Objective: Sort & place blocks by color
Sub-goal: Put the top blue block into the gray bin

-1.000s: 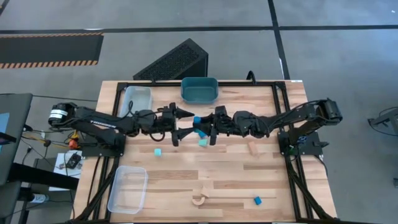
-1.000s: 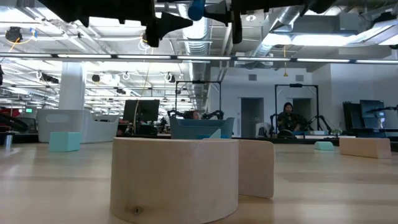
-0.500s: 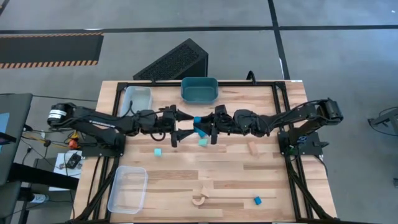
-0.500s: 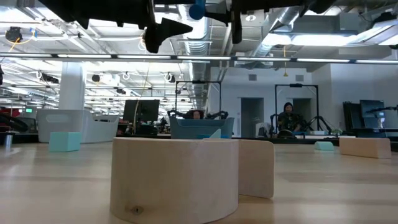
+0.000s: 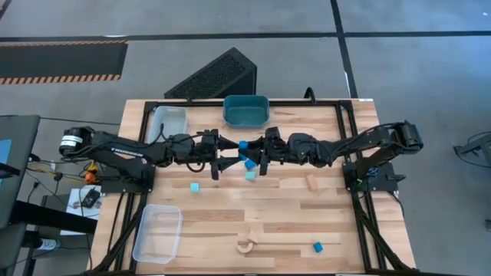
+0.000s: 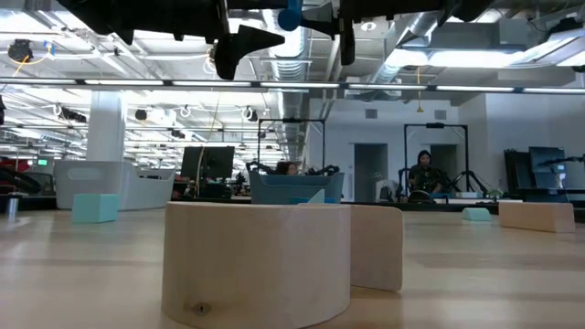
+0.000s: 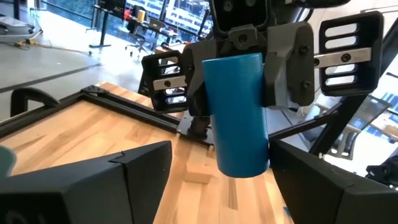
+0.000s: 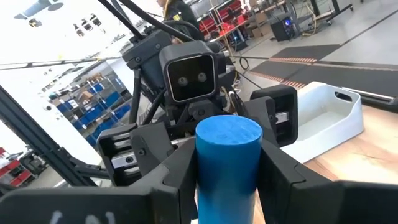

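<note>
My right gripper (image 5: 253, 153) hangs above the table's middle, shut on a darker blue cylinder block (image 8: 227, 155), which also shows in the low view as the cylinder (image 6: 290, 14). My left gripper (image 5: 232, 152) faces it from the table's left, open. Its two fingers stand on either side of the cylinder (image 7: 236, 118) with a gap on only one side. A pale cyan block (image 5: 250, 175) lies on the table below them. Another cyan block (image 5: 195, 187), a tan block (image 5: 312, 182), a blue block (image 5: 317, 247) and the wooden arch (image 5: 245, 245) rest on the table. My right gripper pinches the blue cylinder by its round side (image 7: 255, 68) between its two fingers, which lie across it. It comes level from the table's right. The cylinder is lifted clear of the table, and one end (image 7: 242, 165) sticks out free past the fingers.
A teal tub (image 5: 246, 111) sits at the far edge and a clear tray (image 5: 169, 121) at the far left. Another clear tray (image 5: 157, 234) is near left. The wooden arch (image 6: 256, 265) fills the low view's foreground. A person (image 6: 423, 174) sits far behind the table.
</note>
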